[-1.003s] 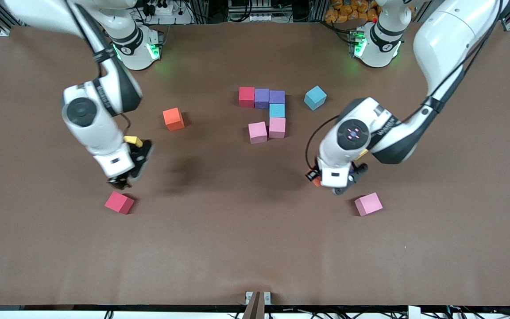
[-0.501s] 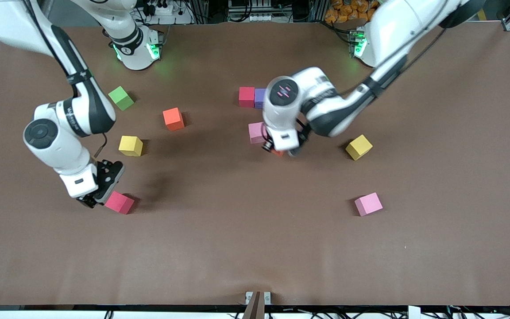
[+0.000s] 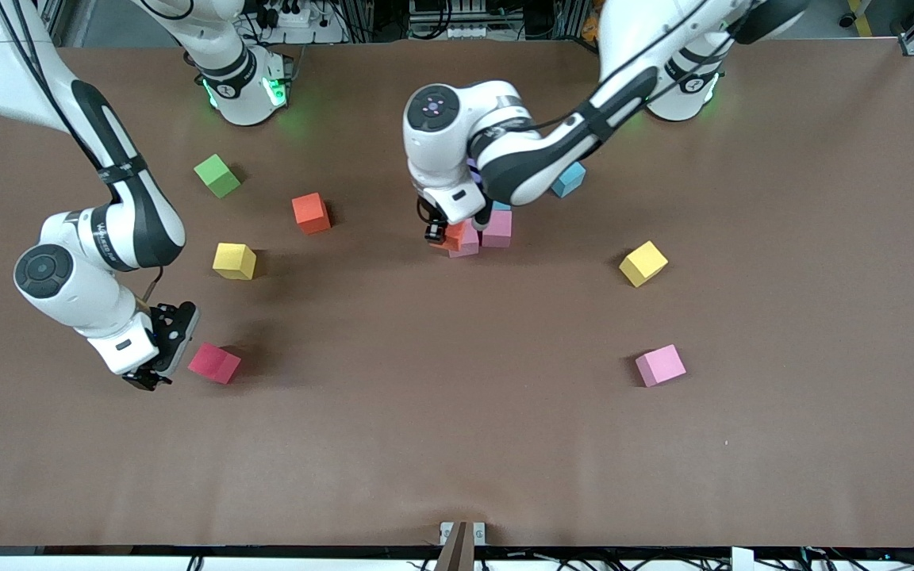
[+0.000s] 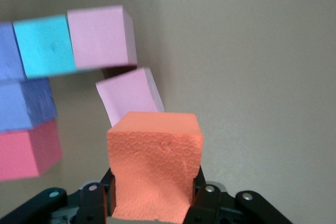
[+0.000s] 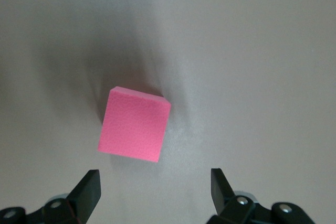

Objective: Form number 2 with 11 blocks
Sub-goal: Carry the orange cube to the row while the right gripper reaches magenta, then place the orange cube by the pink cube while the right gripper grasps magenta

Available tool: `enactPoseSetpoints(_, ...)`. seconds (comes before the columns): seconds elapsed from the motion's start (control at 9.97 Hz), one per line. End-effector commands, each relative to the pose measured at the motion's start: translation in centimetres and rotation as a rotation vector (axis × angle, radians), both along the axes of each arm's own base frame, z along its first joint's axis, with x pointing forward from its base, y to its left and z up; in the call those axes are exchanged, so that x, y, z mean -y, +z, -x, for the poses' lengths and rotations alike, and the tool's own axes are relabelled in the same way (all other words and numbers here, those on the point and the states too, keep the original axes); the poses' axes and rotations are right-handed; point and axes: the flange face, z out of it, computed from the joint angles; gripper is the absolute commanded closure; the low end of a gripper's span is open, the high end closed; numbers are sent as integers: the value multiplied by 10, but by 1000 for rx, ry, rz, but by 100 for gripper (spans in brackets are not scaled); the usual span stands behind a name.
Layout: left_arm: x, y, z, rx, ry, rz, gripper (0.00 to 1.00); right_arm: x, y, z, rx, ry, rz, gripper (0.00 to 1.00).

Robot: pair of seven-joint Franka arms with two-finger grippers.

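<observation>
Orange block [image 4: 155,169]: clamped in the left gripper [image 3: 443,232], held well above the table near the tilted pink block [image 3: 466,242] at the lower end of the half-built figure, mid-table toward the edge with the arm bases. Free slot judged to lie beside that pink block, toward the right arm's end. Right gripper [image 5: 156,190]: jaws apart, empty, well above the table just beside the red block [image 3: 215,363], not yet straddling it.
</observation>
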Motion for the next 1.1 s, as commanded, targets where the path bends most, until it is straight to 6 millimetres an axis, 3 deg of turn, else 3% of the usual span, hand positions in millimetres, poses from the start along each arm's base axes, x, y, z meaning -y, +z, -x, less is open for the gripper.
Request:
enactPoseSetpoints(0.0, 31, -16, -7, 22, 155, 42, 72, -3, -12, -7, 1, 30, -5, 7)
enactPoseSetpoints(0.3, 45, -37, 0, 26, 217, 72, 71, -1, -34, -5, -23, -124, -49, 9)
enactPoseSetpoints(0.6, 45, -51, 6, 6, 202, 56, 69, -10, -56, -3, -29, -136, -69, 9)
enactPoseSetpoints(1.0, 43, -65, 17, -72, 159, 47, 67, -18, -71, -1, -46, -170, -78, 9)
